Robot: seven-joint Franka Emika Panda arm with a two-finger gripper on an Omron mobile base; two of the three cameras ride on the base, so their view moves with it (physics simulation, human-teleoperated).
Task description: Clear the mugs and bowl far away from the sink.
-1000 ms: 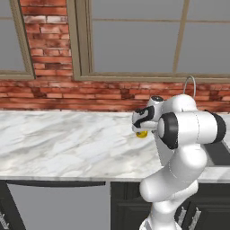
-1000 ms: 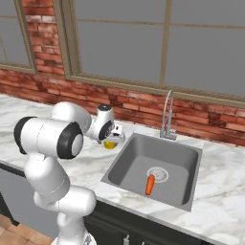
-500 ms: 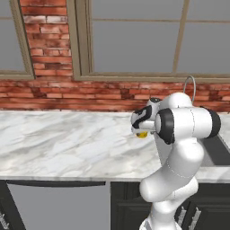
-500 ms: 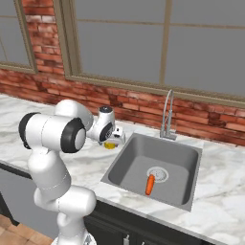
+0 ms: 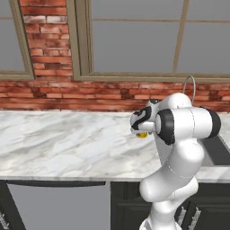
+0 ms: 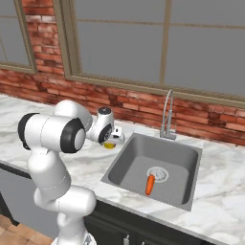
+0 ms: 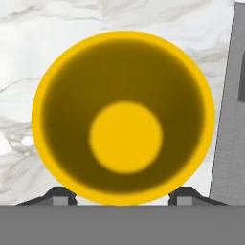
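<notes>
Yellow mug (image 7: 123, 117) sits upright on the marble desk (image 5: 58, 143), just beside the sink's (image 6: 158, 170) left rim. The hand view looks straight down into it: a round yellow rim, shaded walls and a bright flat bottom, with no handle showing from this angle. The pincer (image 7: 123, 195) hangs low over the mug, its two dark fingertips (image 7: 61, 195) at either side of the near rim and close against it, spread about as wide as the mug; whether they press the wall I cannot tell. From the base views only a sliver of yellow (image 5: 142, 134) peeks out under the white wrist (image 6: 111, 144). An orange carrot (image 6: 150, 184) lies in the basin by the round drain. The chrome faucet (image 6: 167, 115) rises behind the sink, against the brick wall (image 5: 67, 94).
</notes>
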